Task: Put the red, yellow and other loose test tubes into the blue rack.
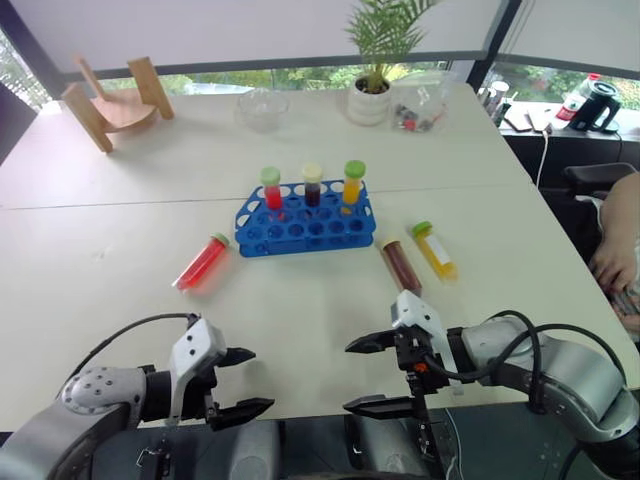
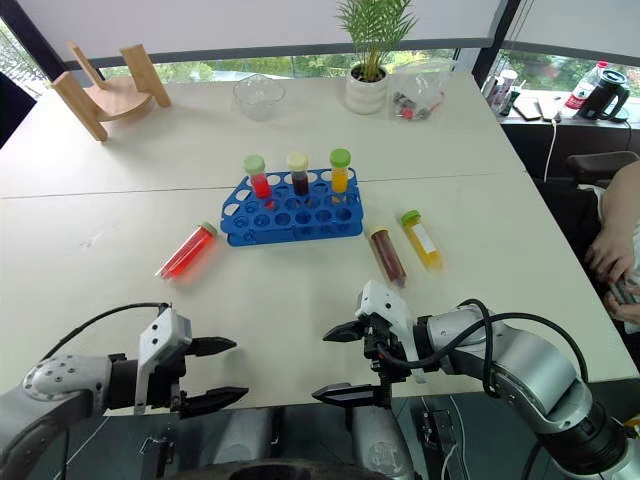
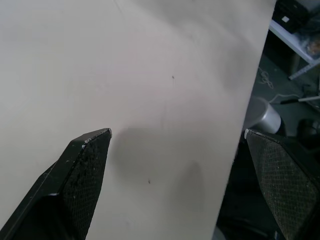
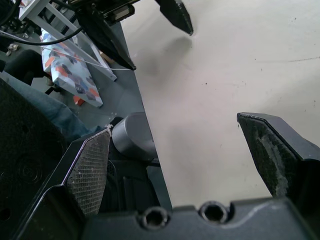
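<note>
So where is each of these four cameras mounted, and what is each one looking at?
Left eye view: on the head, looking down over the table at the blue rack; both arms show, left gripper, right gripper.
Right eye view: beside it, same scene, same arms.
Left wrist view: on the left wrist, looking along its open fingers at the table edge.
Right wrist view: on the right wrist, looking past its fingers at that edge and the left gripper.
Both wrist views share the table's near edge.

Blue rack (image 1: 305, 229) holds three upright tubes; red (image 1: 203, 262), brown (image 1: 401, 264), yellow (image 1: 434, 249) tubes lie beside it
</note>
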### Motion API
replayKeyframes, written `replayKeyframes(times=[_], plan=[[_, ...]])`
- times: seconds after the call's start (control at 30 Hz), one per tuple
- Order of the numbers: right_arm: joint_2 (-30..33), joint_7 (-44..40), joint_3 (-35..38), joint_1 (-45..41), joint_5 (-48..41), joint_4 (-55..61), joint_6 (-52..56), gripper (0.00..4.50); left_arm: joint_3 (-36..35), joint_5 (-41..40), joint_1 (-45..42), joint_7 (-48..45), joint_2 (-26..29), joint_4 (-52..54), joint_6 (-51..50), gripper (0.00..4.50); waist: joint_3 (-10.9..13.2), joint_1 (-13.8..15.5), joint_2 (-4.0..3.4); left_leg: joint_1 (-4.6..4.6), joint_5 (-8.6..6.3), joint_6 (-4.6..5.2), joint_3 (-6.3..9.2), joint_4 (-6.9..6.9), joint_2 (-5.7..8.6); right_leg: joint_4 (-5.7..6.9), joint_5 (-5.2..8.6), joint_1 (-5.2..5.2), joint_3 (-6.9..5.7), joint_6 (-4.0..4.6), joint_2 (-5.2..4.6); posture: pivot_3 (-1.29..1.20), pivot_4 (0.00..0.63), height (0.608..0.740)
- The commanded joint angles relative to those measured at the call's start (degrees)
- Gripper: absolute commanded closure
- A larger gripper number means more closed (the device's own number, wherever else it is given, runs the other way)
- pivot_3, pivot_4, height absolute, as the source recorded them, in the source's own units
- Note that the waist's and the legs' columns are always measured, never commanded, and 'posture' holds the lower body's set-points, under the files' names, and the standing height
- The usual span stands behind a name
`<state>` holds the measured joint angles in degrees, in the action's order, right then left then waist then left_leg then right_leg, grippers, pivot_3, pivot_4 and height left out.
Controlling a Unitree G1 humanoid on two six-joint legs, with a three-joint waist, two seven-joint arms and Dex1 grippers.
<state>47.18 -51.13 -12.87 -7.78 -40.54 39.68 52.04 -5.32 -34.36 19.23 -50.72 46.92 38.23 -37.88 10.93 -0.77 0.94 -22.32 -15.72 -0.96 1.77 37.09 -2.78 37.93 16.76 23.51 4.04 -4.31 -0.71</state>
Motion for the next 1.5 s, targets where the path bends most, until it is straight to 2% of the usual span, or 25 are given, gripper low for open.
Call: replayKeyframes(times=[0.03, 0.77, 0.9, 0.97, 1.03, 1.1, 1.2, 1.27, 1.37, 1.43, 1.5], plan=[[0.03, -0.42, -0.22, -0.39, 0.96, 0.35, -1.67, 0.00, 0.82, 0.71, -1.53, 0.84, -0.53, -0.54, 0.81, 0.09, 0.00, -0.01, 0.01, 0.00, 0.00, 0.00, 0.00, 0.00, 0.00, 0.00, 0.00, 0.00, 0.00, 0.00, 0.00, 0.00, 0.150, 0.740], [0.85, -2.57, 1.89, 0.15, 4.08, -2.67, -4.50, 0.00, 3.88, 0.46, -6.73, 2.00, -2.56, -3.44, 0.38, 0.09, 0.00, -0.03, 0.01, 0.00, 0.00, 0.00, 0.01, 0.00, 0.00, 0.01, -0.04, -0.01, -0.01, -0.06, 0.02, 0.00, 0.150, 0.740], [1.73, -0.09, 5.75, -3.49, -0.53, -2.97, 3.78, 0.00, 3.35, -0.07, -10.32, 3.88, -3.18, -5.45, -1.03, 0.09, 0.00, 0.01, 0.00, 0.00, 0.00, 0.00, 0.03, 0.03, 0.00, 0.04, -0.04, -0.01, -0.01, -0.05, 0.02, 0.00, 0.150, 0.740], [5.15, -2.17, 12.41, -10.99, -6.03, -6.02, 8.64, 0.00, -3.44, -10.44, -17.28, 5.33, -3.84, -6.68, -6.04, 0.09, 0.06, 0.02, -0.06, 0.01, 0.00, 0.00, 0.03, 0.08, 0.01, 0.04, -0.03, -0.04, -0.01, -0.03, 0.02, 0.00, 0.150, 0.740], [7.79, -1.90, 17.83, -22.79, -8.78, -14.07, 12.81, 0.00, -5.88, -13.57, -23.91, 1.80, 0.45, -6.86, -8.29, 0.09, 0.25, -0.02, 0.01, -0.04, 0.01, 0.00, 0.02, 0.24, 0.01, 0.14, -0.07, -0.02, -0.02, -0.03, 0.00, 0.00, 0.150, 0.740], [11.51, -2.20, 16.26, -33.29, -4.22, -24.10, 13.44, 0.00, -4.45, -12.43, -29.85, -3.11, 5.83, -7.29, -8.42, 0.09, 0.32, -0.16, -0.01, -0.06, 0.02, -0.01, 0.03, 0.28, 0.00, 0.14, -0.19, 0.04, -0.04, 0.06, 0.05, 0.00, 0.150, 0.740], [18.06, -8.70, 1.90, -42.39, 9.07, -34.57, 8.53, 0.00, -1.05, -9.93, -37.10, -8.34, 9.91, -10.14, -6.09, 0.09, 0.13, 0.01, 0.00, 0.03, 0.02, -0.01, -0.05, -0.01, 0.03, -0.06, -0.16, -0.01, -0.03, 0.07, 0.02, 0.00, 0.150, 0.740], [18.91, -12.30, -6.51, -47.20, 16.49, -40.26, 6.58, 0.00, 1.65, -6.59, -40.80, -10.45, 10.99, -12.31, -3.74, 0.09, 0.09, -0.12, 0.07, -0.01, -0.16, 0.30, -0.06, -0.10, 0.00, -0.15, -0.12, 0.03, -0.06, -0.15, 0.04, 0.00, 0.150, 0.740], [15.34, -16.47, -15.59, -54.33, 24.02, -50.75, 7.71, 0.00, 4.64, -2.21, -45.33, -13.35, 11.94, -14.60, -0.12, 0.09, 0.16, -0.54, -0.04, -0.48, -0.15, 0.28, -0.19, -0.07, 0.00, -0.08, -0.06, 0.58, 0.04, -0.19, 0.04, 0.00, 0.150, 0.740], [11.27, -17.36, -18.51, -58.11, 26.64, -58.70, 10.42, 0.00, 6.51, 0.80, -47.05, -14.28, 12.39, -14.89, 1.87, 0.09, 0.19, -0.84, -0.10, -1.19, -0.11, 0.23, -0.27, 0.02, 0.01, 0.18, -0.08, 1.46, 0.13, -0.20, 0.03, 0.00, 0.150, 0.740], [7.20, -17.36, -20.09, -61.01, 28.45, -66.10, 13.50, 0.00, 7.72, 3.08, -47.57, -14.43, 12.48, -14.71, 3.20, 0.09, 0.21, -1.28, -0.12, -1.27, -0.09, 0.20, -0.31, 0.00, 0.01, 0.26, -0.07, 1.64, 0.16, -0.19, 0.04, 0.00, 0.150, 0.740]])
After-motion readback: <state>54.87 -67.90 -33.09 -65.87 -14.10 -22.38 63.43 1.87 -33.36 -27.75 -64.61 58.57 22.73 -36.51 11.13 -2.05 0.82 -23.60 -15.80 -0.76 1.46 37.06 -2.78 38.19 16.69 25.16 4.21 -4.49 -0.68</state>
